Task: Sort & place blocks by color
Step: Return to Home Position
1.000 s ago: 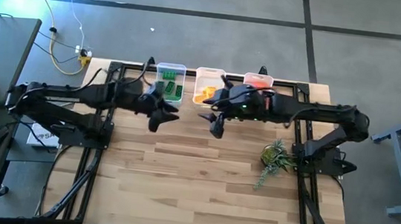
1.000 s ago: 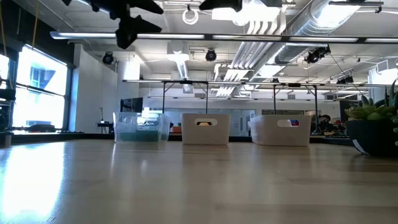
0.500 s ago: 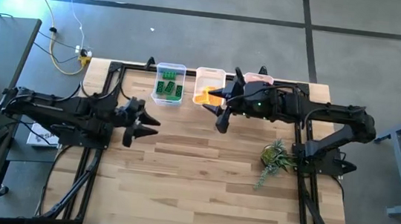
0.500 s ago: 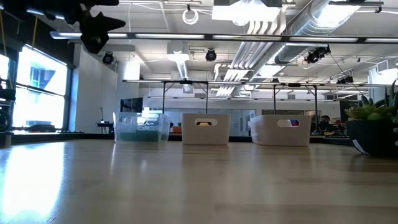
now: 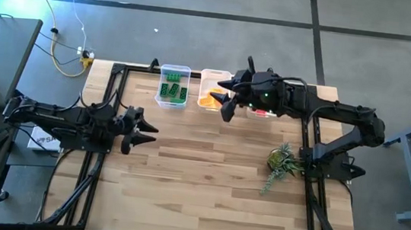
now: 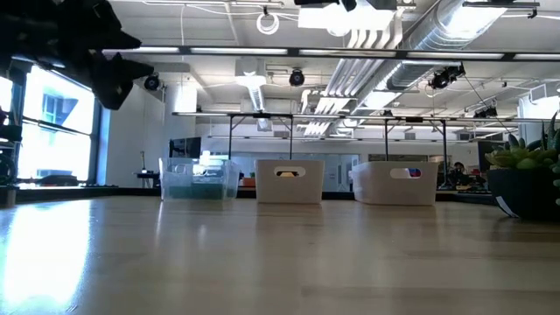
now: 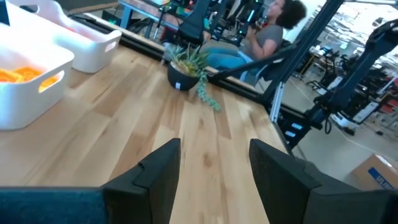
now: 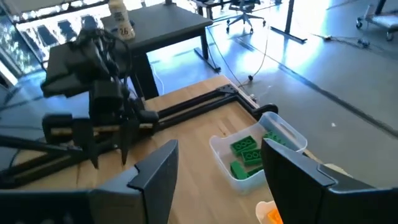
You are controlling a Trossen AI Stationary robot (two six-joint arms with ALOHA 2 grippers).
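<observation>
Green blocks (image 5: 172,91) lie in the left clear bin (image 5: 174,72) at the table's far edge. Orange blocks (image 5: 209,98) lie in the middle bin (image 5: 214,74). Red blocks (image 5: 261,112) show in the right bin, mostly hidden under my right arm. My right gripper (image 5: 227,109) hangs open and empty above the middle bin's near edge. Its wrist view looks past the open fingers (image 8: 217,180) at the green blocks (image 8: 252,151). My left gripper (image 5: 145,133) is drawn back to the table's left side, open and empty (image 7: 214,168), pointing across the table.
A small green plant (image 5: 283,163) stands at the table's right side, near my right arm's base. Bare wooden tabletop (image 5: 206,184) fills the middle and near part. A person (image 7: 267,34) sits in the room beyond the table's right edge.
My left gripper has pulled away from above the green bin, going down and toward the table's left and near side. My right gripper has moved a little up and toward the far edge, over the bins, rolling slightly. Both stayed open.
</observation>
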